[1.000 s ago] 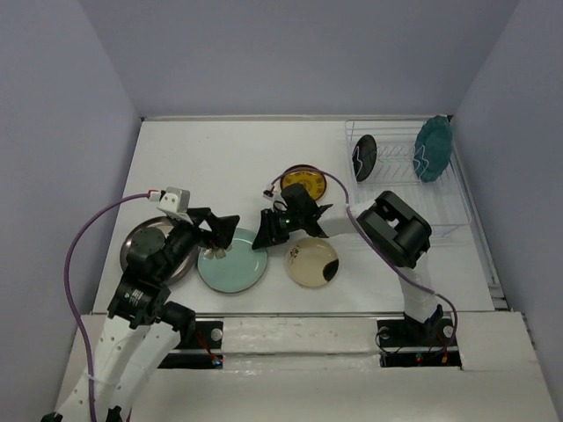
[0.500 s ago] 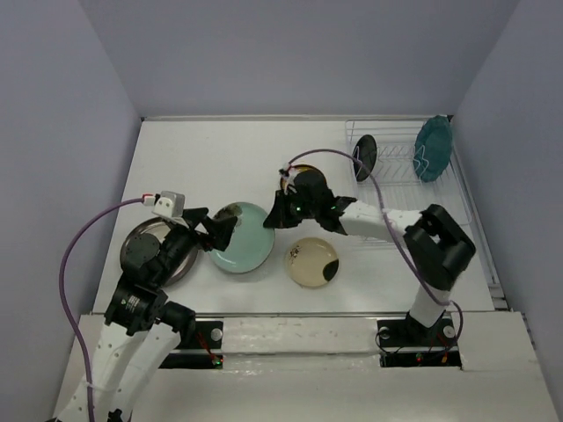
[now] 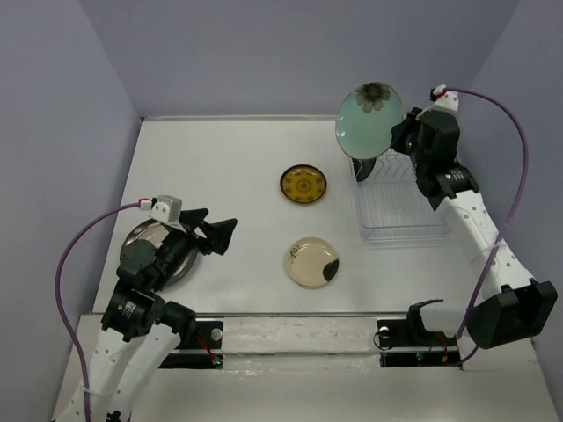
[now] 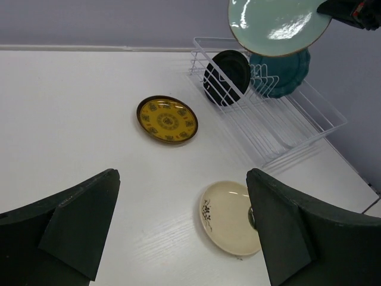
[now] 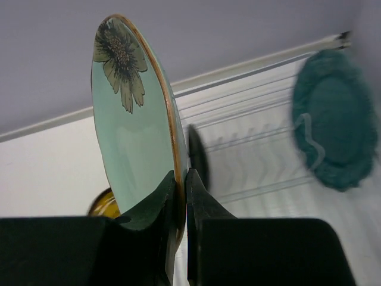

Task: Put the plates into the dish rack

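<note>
You have a white table [image 3: 220, 149] with four things resting directly on it. A yellow plate [image 3: 303, 184] lies flat near the middle. A cream plate [image 3: 310, 262] with a dark blotch lies flat toward the near edge, well apart from the yellow one. A grey plate [image 3: 138, 236] sits at the near left, partly hidden from above. The white wire rack [image 3: 400, 211] stands at the far right.

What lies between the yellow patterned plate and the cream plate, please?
Only bare white table; the top external view shows nothing between the yellow patterned plate and the cream plate, and the left wrist view agrees.
</note>
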{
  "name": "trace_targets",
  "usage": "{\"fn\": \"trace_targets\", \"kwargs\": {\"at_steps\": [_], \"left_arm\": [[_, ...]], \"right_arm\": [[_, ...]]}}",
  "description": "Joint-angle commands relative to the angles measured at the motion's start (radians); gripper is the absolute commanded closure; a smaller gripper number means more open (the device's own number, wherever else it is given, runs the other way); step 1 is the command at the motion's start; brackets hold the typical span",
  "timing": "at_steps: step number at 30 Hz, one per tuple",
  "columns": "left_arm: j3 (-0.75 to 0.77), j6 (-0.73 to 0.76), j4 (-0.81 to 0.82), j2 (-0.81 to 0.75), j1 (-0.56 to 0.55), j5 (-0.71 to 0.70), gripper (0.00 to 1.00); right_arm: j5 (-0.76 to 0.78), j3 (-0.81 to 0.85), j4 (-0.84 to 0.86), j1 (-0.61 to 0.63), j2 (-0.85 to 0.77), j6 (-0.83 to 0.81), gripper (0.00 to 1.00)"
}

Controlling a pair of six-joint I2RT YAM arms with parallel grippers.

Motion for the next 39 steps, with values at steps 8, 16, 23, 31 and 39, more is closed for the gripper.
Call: {"fn": "trace_targets", "kwargs": {"at_steps": [8, 16, 23, 31, 39], "left_arm": [[0.007, 0.007, 0.035, -0.03, -0.029, 0.008, 0.01], [0.006, 0.005, 0.04, -0.019, -0.038, 0.016, 0.01], [0.006, 0.005, 0.041, -0.018, -0.038, 0.013, 0.01], [0.001, -0.016, 0.048, 0.014, -0.038, 0.014, 0.01], [0.007, -0.041, 0.043, 0.131, -0.038, 0.037, 0.01]], "right_arm": [[0.444, 0.36, -0.127, -0.092, 0.2, -0.356, 0.93], [0.412, 0.375, -0.143, -0.102, 0.293, -0.372, 0.93], [0.355, 0.337, -0.147, -0.102, 0.346, -0.372, 0.93], [0.399, 0.325, -0.144, -0.037, 0.407, -0.448, 0.93], [0.488, 0.328, -0.141, 0.023, 0.489, -0.475, 0.93]]}}
